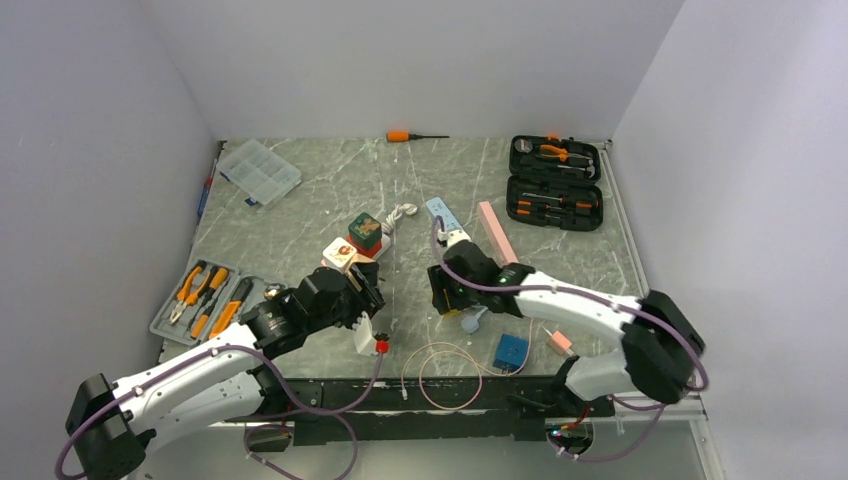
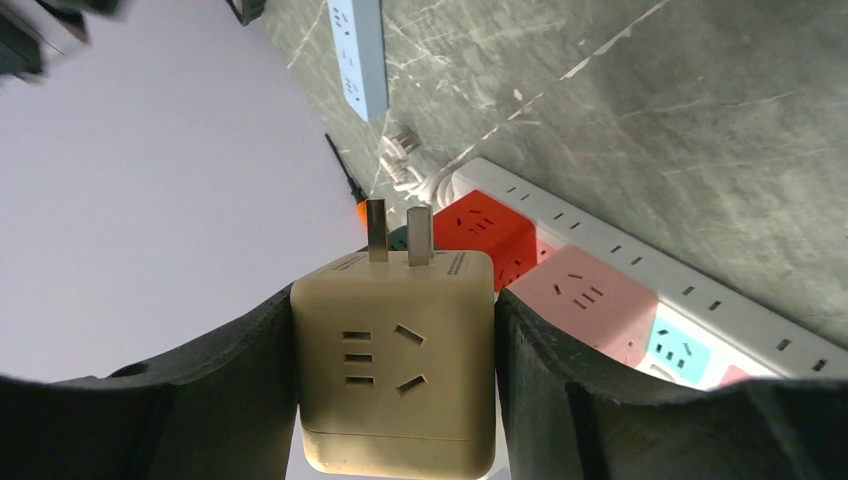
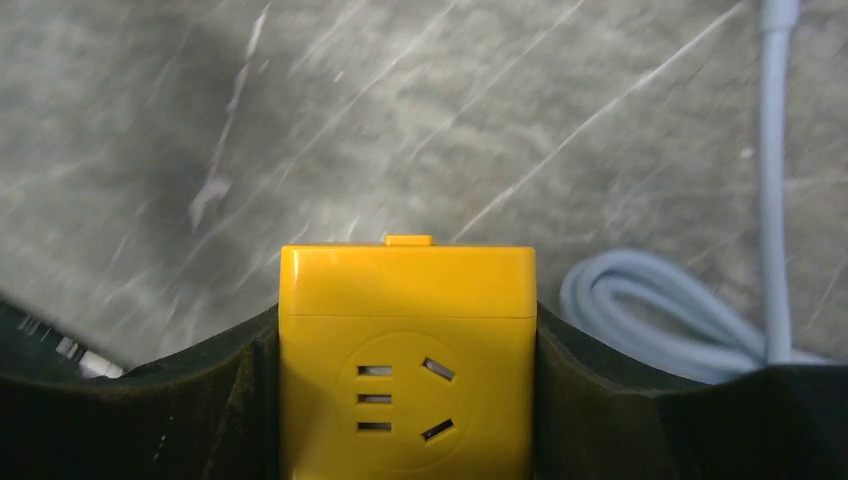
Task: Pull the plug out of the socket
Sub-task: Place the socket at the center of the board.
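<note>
Beige plug cube (image 2: 395, 370) is sitting clamped in left jaws, prongs bare, clear of the white power strip (image 2: 640, 268). Left arm (image 1: 200, 378) is reaching inward over the bench (image 1: 300, 225). Right arm (image 1: 585, 302) is folding inward, jaws gripping yellow socket cube (image 3: 407, 350).

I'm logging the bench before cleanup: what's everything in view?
socket strip: one, white, centre-left, cubes plugged in
beige plug: one, beige, left claw
yellow plug: one, yellow, right claw
blue strip: one, pale blue, centre
pink strip: one, pink, beside it
blue cube: one, blue, near edge
screwdriver: one, orange-handled, far edge
tool case: one, black, far right
tool tray: one, grey, left
clear box: one, clear, far left
left claw: one, black, gripping beige plug
right claw: one, black, gripping yellow plug
</note>
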